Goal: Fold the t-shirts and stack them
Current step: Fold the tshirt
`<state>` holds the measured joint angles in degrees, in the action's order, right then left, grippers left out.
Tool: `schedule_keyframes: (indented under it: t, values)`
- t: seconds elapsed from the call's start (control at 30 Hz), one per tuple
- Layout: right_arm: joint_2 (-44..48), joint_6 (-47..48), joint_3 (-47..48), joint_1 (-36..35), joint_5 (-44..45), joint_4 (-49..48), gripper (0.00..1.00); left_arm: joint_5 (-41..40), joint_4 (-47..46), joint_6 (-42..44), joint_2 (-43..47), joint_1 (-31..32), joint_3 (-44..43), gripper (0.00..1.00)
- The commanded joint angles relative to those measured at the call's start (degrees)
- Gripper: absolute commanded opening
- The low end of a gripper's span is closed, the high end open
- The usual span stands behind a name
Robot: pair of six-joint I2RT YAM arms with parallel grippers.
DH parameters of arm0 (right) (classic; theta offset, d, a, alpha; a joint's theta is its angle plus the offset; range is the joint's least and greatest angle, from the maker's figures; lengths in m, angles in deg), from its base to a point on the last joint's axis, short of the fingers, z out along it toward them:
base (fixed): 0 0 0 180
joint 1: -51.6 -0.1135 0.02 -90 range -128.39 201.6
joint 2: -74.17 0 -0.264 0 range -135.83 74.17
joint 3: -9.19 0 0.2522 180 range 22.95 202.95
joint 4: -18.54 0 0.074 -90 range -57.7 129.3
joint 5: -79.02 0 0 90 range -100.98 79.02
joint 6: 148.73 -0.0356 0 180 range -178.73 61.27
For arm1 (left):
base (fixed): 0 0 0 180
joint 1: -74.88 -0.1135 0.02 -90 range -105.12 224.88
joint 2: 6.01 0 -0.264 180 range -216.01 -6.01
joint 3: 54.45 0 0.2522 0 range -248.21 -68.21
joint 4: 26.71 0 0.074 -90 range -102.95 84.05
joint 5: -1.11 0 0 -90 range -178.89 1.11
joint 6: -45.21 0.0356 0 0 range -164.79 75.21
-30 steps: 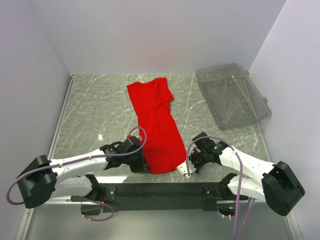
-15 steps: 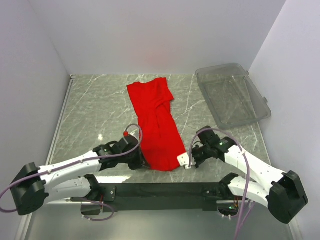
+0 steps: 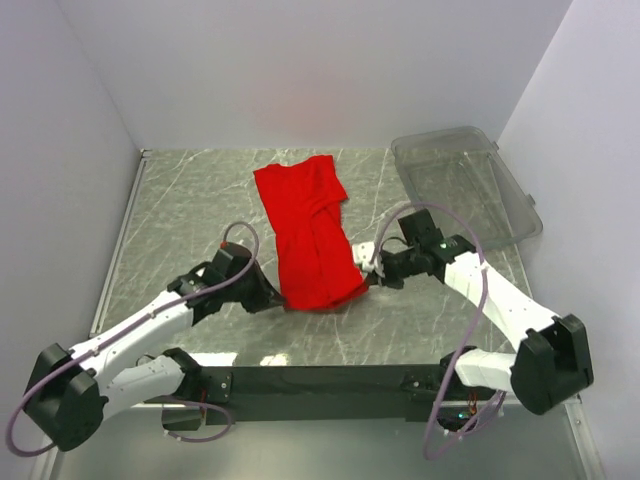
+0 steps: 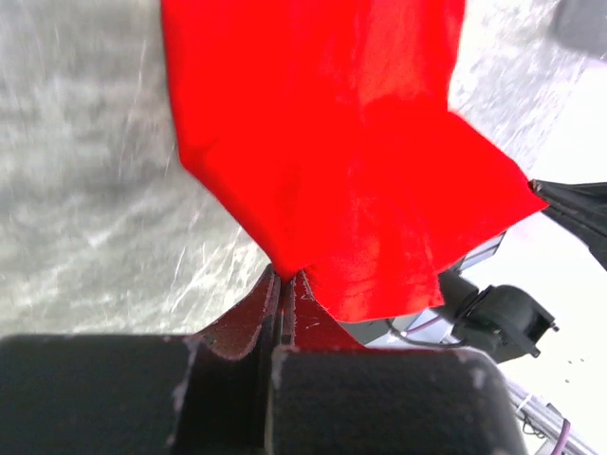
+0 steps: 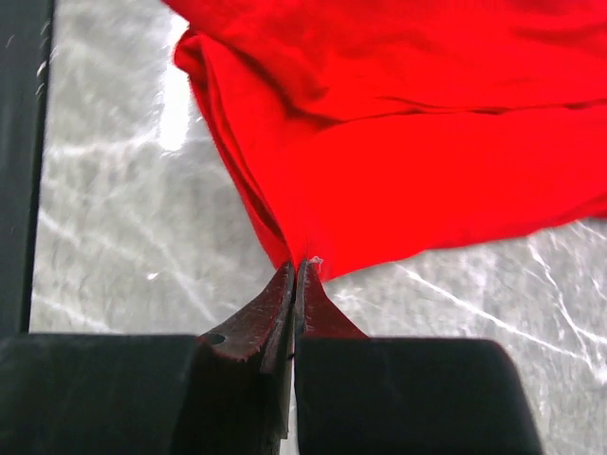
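Moved since earlier frame: left end effector [image 3: 278,300] and right end effector [image 3: 368,272], from near edge toward mid-table, drawing the hem along. Top view: red t-shirt [image 3: 310,235] lengthwise on table [image 3: 180,220], shorter. Left wrist: jaws pressed together, pinching a t-shirt corner. Right wrist: the same, on bunched hem.

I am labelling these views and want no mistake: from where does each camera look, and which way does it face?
Top external: above and behind the arms, facing down and forward at the grey marbled table, red cloth t-shirt and clear plastic bin; both arms show.
Left wrist: on that wrist, looking along the shut left gripper at the pinched t-shirt edge.
Right wrist: likewise, over the shut right gripper.
Shared: all show the t-shirt.
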<state>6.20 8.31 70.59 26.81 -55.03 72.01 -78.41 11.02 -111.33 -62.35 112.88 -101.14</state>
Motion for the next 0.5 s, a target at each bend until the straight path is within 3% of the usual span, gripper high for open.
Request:
schedule_keyframes:
  t: [0.0, 0.17, 0.47]
  values:
    - [-3.8, -7.4, 5.4, 1.9, -2.8, -3.0, 0.00, 4.4, -1.6, 4.9, -3.2, -4.6, -5.4, 0.01]
    - [-13.2, -15.3, 12.8, 1.9, -1.1, -6.8, 0.00, 8.6, -2.3, 10.8, -13.1, -10.1, -13.5, 0.01]
    - [-28.3, -26.3, 23.9, 2.1, 4.9, -11.8, 0.00, 9.3, 0.9, 18.3, -32.4, -16.3, -29.2, 0.01]
